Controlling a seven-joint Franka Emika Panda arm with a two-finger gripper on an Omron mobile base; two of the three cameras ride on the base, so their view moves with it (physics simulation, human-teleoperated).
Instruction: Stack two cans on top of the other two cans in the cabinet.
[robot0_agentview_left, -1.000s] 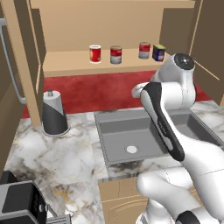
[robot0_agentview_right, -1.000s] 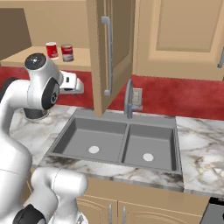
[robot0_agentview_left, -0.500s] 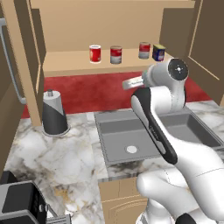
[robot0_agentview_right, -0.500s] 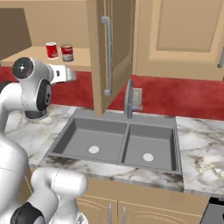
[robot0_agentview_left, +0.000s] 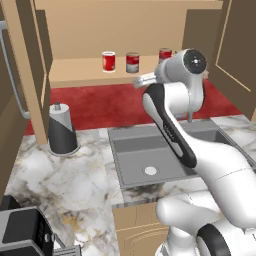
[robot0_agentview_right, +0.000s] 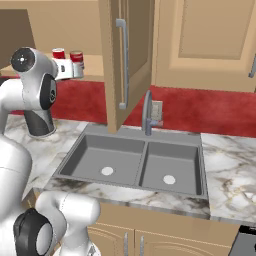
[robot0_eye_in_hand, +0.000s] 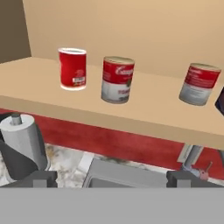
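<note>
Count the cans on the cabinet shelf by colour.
red tin with white band: 1
red-and-grey tins: 2
dark tin, cut off at the edge of the hand view: 1
Total: 4

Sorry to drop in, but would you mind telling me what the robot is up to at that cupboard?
The arm has raised its gripper toward the open cabinet, jaws open and holding nothing. On the shelf stand a mostly red can with a white band, two red-and-grey cans, and the edge of a dark can at the far right of the hand view. None is stacked yet; all sit on the shelf. Below are the sink and a paper towel roll.
</note>
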